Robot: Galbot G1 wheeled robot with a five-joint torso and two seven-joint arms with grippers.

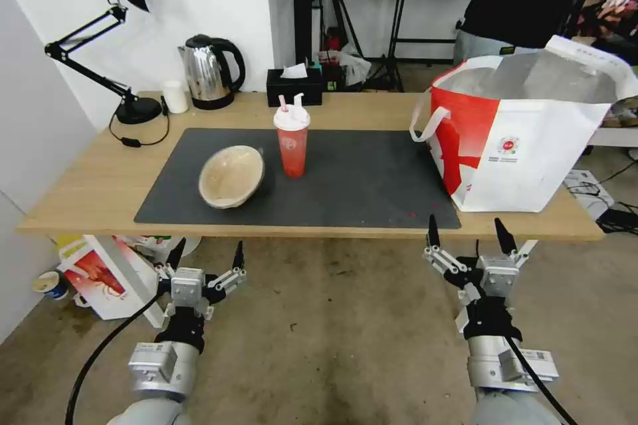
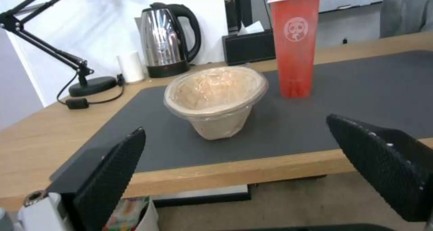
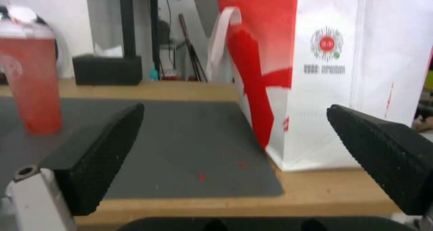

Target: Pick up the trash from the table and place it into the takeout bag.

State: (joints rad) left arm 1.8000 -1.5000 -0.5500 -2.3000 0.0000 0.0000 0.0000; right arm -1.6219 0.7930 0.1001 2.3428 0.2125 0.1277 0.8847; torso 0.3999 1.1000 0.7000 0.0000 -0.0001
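Note:
On the dark mat of the light-wood table (image 1: 86, 192) a beige paper bowl (image 1: 231, 176) (image 2: 214, 97) sits upright on its base. Just right of it stands a red drink cup (image 1: 292, 143) (image 2: 295, 43) (image 3: 31, 78) with a white lid and straws. The takeout bag (image 1: 531, 133) (image 3: 334, 72), white with a red side panel and foil lining, stands open at the table's right end. My left gripper (image 1: 206, 259) (image 2: 243, 177) hangs open below the front edge, in front of the bowl. My right gripper (image 1: 470, 234) (image 3: 239, 166) is open too, below the edge near the bag.
At the back of the table stand a black desk lamp (image 1: 126, 46), a steel kettle (image 1: 209, 73), a small white cup (image 1: 175, 96) and a black tissue box (image 1: 294, 85). A red-and-white carton (image 1: 106, 275) sits on the floor under the table's left end.

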